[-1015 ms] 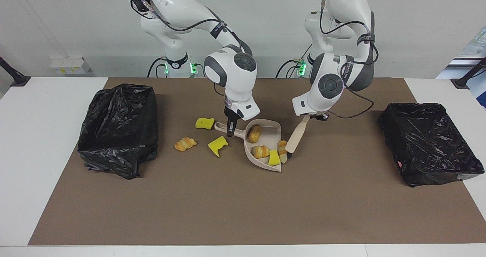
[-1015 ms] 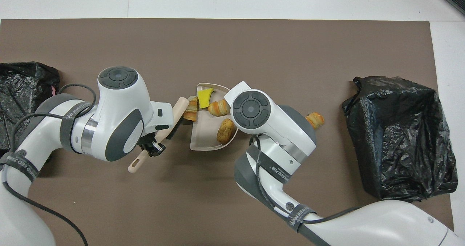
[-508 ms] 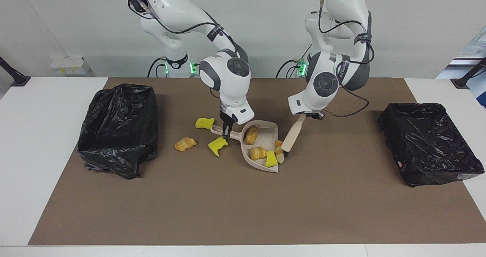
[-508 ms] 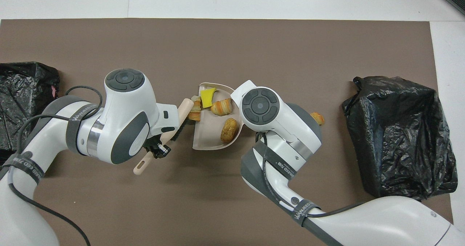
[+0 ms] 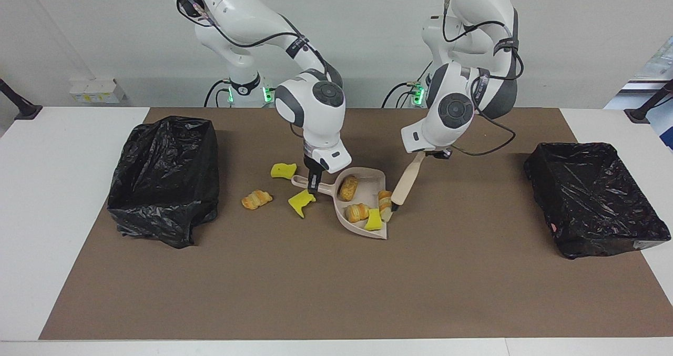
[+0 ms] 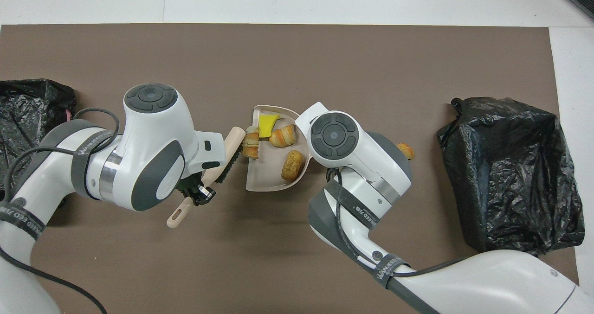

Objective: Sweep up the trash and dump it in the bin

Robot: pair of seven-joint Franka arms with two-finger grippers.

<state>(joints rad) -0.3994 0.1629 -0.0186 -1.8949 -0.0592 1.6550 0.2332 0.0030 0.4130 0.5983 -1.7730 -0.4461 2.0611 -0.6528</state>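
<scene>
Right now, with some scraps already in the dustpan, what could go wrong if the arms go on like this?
1. A croissant piece sits at the dustpan lip against the brush; lifting the pan may drop it.
2. Three scraps lie by the handle, outside the pan: two yellow sponge pieces and a croissant piece. Dumping now would leave them.
3. The right hand grips only the thin handle; the loaded pan may tilt.

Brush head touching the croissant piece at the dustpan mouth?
Touching. Overhead view: the brush bristles press against the croissant piece at the dustpan mouth, no gap.
</scene>
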